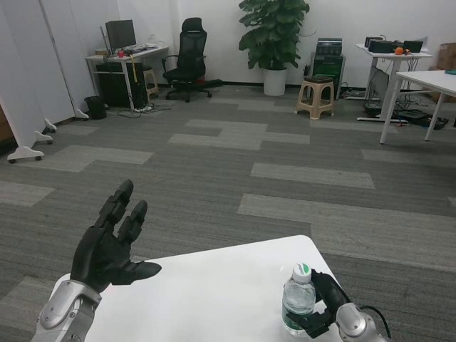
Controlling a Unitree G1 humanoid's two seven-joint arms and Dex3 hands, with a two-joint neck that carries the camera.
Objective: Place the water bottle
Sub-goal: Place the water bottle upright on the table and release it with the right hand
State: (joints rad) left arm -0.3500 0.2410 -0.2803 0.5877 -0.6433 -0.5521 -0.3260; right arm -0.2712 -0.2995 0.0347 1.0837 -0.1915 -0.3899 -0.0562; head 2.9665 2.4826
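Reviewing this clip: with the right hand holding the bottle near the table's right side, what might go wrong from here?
1. The water bottle stands near the white table's right edge; a sideways nudge on release might send it off.
2. The right hand grips it low at the frame's bottom, so contact with the table is hard to confirm.
3. The left hand hovers open far left, too distant to steady it.

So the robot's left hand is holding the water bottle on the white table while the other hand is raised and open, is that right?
Not quite: the head view shows the right hand holding the water bottle on the white table. The left hand is the one raised and open, holding nothing.
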